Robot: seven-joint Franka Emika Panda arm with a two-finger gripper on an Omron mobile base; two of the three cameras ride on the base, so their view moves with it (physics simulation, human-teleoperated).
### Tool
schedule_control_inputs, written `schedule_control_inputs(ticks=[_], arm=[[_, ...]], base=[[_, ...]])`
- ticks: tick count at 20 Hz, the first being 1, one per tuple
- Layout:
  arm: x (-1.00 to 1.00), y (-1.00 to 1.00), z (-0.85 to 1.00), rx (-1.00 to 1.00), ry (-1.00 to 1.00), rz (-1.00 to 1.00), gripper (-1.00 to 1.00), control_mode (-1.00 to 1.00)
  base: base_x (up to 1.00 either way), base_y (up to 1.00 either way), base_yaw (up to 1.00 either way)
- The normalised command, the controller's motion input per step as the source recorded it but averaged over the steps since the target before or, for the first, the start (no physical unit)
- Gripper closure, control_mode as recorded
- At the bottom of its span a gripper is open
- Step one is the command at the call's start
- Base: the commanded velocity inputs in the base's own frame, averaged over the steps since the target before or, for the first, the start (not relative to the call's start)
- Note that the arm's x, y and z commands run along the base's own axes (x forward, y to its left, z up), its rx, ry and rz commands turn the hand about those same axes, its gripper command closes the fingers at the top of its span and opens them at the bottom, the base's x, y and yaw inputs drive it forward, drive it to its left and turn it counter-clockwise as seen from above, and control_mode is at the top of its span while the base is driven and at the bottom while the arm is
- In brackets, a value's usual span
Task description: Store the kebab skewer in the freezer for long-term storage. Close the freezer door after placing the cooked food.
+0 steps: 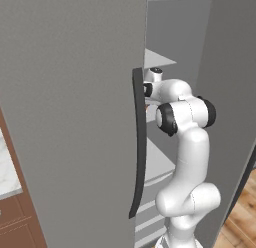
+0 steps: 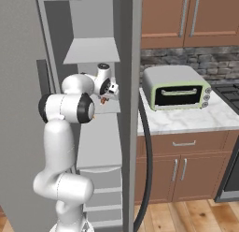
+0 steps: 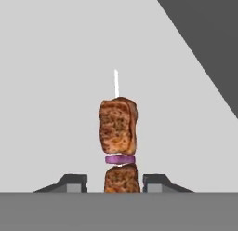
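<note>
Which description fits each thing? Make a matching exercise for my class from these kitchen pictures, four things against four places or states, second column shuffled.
Things:
1. kebab skewer
2. toaster oven
3. freezer
4. gripper

Descriptions:
A. on the marble counter, door shut
B. door standing open
C. between the fingertips, a gap on each side
D. reaching into the grey shelves, fingers parted

Pairs: 1-C, 2-A, 3-B, 4-D

A glossy white robot arm [image 2: 60, 147] built of rounded, tube-like segments, with black bands ringing its joints [image 1: 166, 118]. A short black cap tops the wrist [image 2: 103, 67]. The pincer [image 3: 115, 183] ends in two small dark grey fingertips [image 3: 74, 181] with flat, paler inner faces.
</note>
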Motion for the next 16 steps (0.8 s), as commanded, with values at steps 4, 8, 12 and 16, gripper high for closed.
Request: schedule_control_inputs(ticks=[4, 8, 12, 16], arm=[[0.00, 0.00, -0.09, 0.00, 0.00, 0.00, -1.00, -1.00], [0.00, 0.00, -0.01, 0.00, -0.01, 0.00, -1.00, -1.00], [-0.06, 0.00, 0.00, 0.00, 0.00, 0.00, -1.00, -1.00], [-0.08, -0.02, 0.00, 0.00, -0.01, 0.00, -1.00, -1.00]], base=[[0.00, 0.00, 0.00], [0.00, 0.00, 0.00], [0.00, 0.00, 0.00], [0.00, 0.00, 0.00]])
